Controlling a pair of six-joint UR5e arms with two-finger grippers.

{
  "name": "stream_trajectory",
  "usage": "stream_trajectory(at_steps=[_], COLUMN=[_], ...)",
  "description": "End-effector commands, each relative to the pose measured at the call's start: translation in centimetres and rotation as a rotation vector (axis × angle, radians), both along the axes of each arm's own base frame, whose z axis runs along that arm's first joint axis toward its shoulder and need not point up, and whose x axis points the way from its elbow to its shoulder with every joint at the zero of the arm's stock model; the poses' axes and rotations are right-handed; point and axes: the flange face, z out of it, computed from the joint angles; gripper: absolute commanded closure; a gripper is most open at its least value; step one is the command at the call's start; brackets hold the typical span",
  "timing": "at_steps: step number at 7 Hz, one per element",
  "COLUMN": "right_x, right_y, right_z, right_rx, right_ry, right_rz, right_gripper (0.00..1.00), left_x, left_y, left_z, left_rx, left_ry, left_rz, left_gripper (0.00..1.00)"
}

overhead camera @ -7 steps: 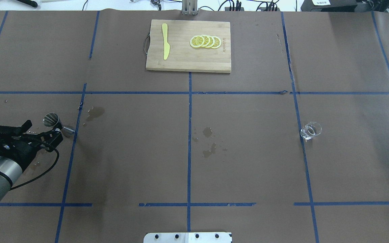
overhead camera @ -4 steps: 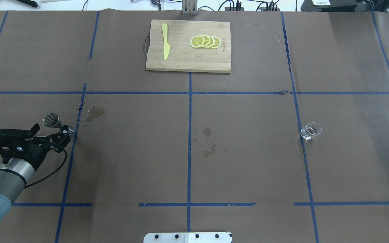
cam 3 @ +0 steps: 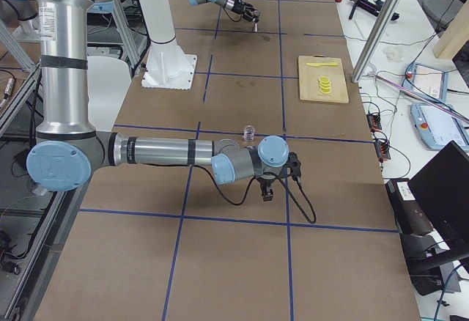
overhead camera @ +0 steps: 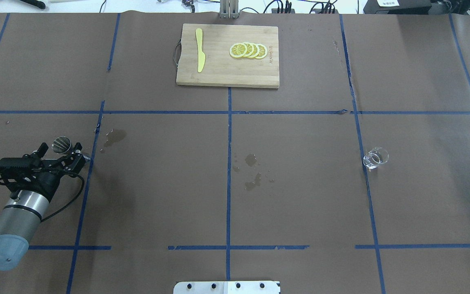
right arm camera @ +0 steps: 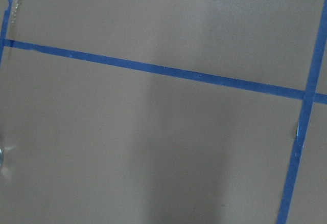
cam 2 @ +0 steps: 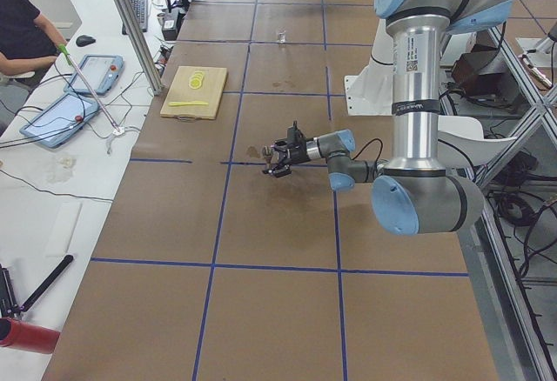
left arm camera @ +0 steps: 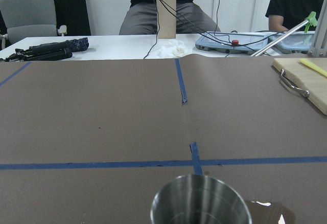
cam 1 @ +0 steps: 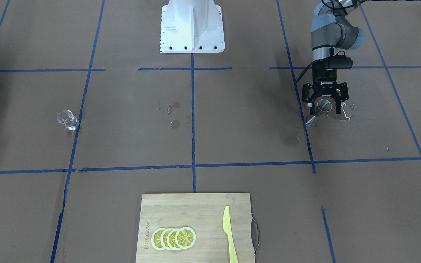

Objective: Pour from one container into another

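Approach for a grasp. The left gripper (overhead camera: 61, 148) lay at the left edge of the overhead frame, jaws spread and clasping nothing. One finger sat on each side of the small silver hourglass-shaped metal jigger (overhead camera: 61, 143), which lay on its side (long axis roughly horizontal) just ahead of the palm. The small clear glass cup (overhead camera: 375, 158) stood well apart at centre right, nearer the right gripper (cam 3: 268, 191), whose jaws were open. Closing on the jigger appeared to be the next step.
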Motion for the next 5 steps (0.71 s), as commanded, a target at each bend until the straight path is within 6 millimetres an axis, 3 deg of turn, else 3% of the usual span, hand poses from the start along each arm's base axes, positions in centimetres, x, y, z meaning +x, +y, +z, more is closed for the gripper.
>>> stream_trajectory(at_steps=[1,5], right_x=[-0.1,0.0], right_y=[-0.1,-0.1], right_z=[0.0,0.1], right_rx=[0.0,-0.004], right_ry=[0.0,0.001], right_rz=[0.0,0.002], right_gripper=[0.0,0.0], left_x=[1.4,2.9], left_y=[-0.8,-0.4], left_z=[0.4,1.2], left_rx=[0.045,0.063], left_ry=[0.013,-0.01], left_rz=[-0.075,-0.097], left_gripper=[0.01,0.07])
